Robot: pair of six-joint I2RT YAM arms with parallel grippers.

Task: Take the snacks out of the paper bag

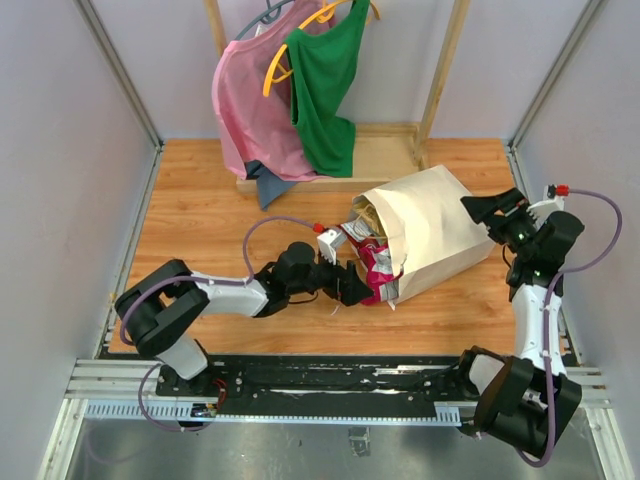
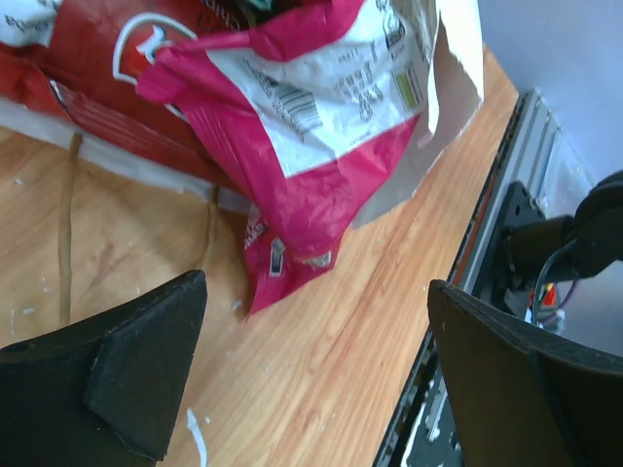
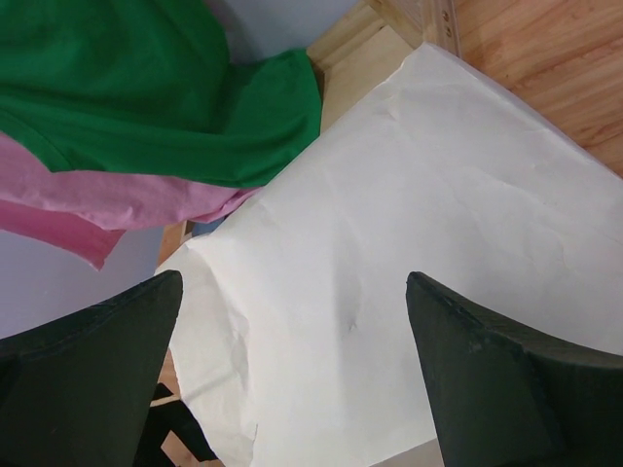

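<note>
While gaping wide, empty, L pincer (image 2: 316,284) faces pink packet (image 2: 311,146).

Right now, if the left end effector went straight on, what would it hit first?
Probably the pink snack packet poking out of the paper bag, dead ahead of the left end effector; depth is unclear.

Left gripper (image 2: 316,336) jaws spread wide with nothing between them, facing the pink snack packet (image 2: 311,146). The pink packet is crumpled, barcode side up, its lower corner on the wooden table (image 2: 331,399). Red packet (image 2: 88,68) lies behind it, upper left. Torn cream paper bag (image 2: 458,58) edge is right of the pink packet. Twisted handle loop (image 2: 66,233) lies flat left of it.
</note>
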